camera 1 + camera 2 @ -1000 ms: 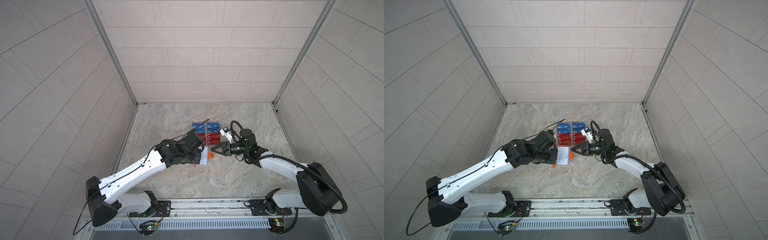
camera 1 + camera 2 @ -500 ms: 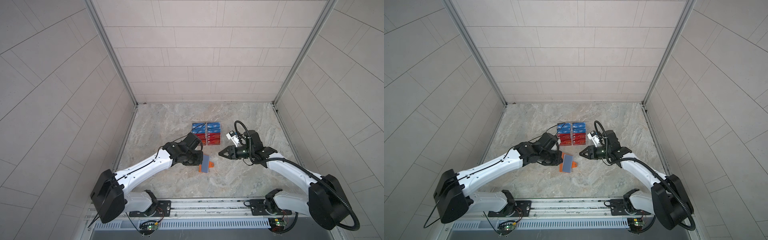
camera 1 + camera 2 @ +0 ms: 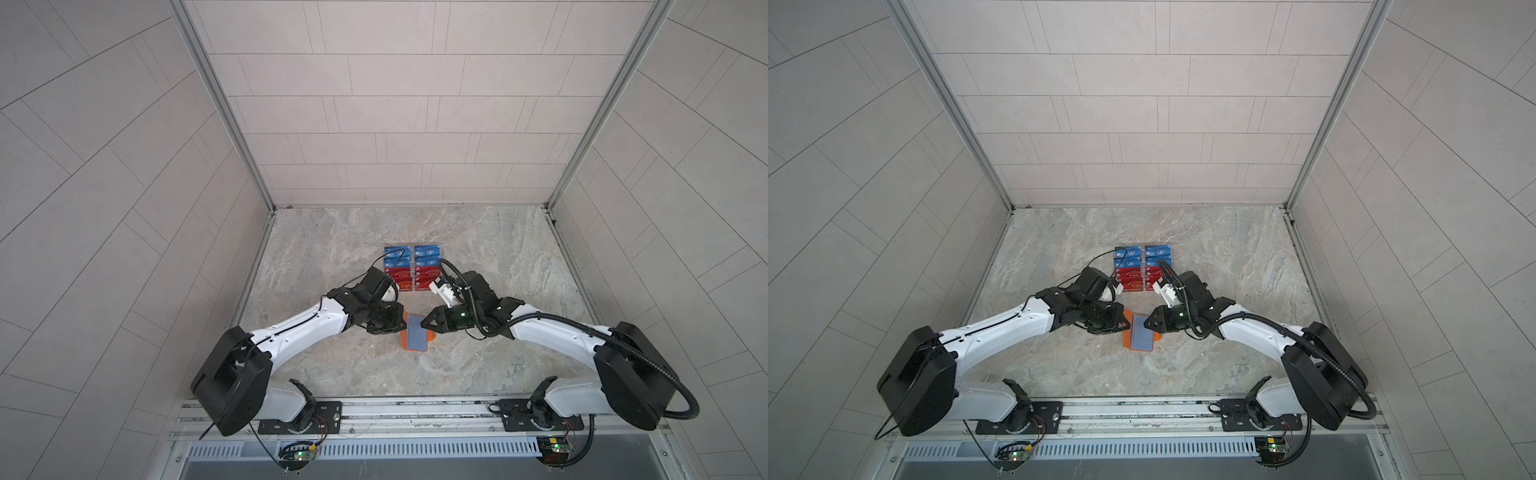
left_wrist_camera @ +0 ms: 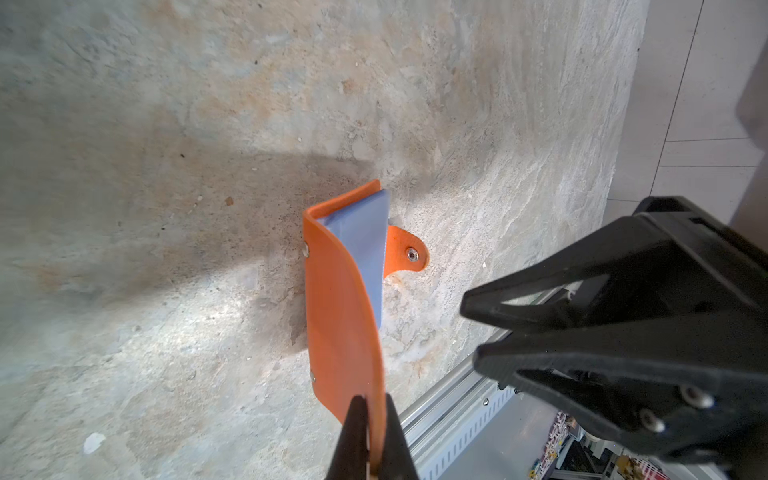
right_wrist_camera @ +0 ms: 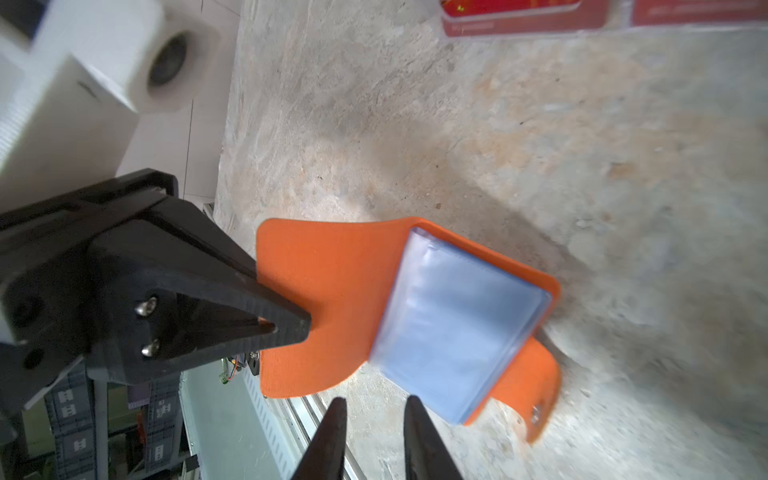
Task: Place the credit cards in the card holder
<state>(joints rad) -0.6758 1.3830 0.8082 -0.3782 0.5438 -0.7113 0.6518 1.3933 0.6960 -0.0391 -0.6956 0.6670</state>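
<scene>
White "VIP" lettering was read on the blue credit cards (image 3: pixel 411 257), and gold "VIP" on the red ones just in front of them. All were ranged in two columns at the middle of the stone-patterned tabletop (image 3: pixel 478 249). The red cards on the left were partly hidden by the left arm's wrist. No writing was made out on the card holder (image 3: pixel 417 338), which was found nearer the robot than the cards, between the two grippers. Its orange, leather-like back cover was laid on the tabletop. Its front cover was lifted in a curve, its edge pinched by the left gripper (image 4: pixel 372 404). A thick stack of clear, bluish plastic sleeves (image 5: pixel 453 332) was exposed. A rounded snap tab (image 4: pixel 409 254) with a metal stud was seen at the far side. The right gripper (image 5: pixel 375 402) was held just beside the sleeves, its jaws slightly apart with nothing between them.
</scene>
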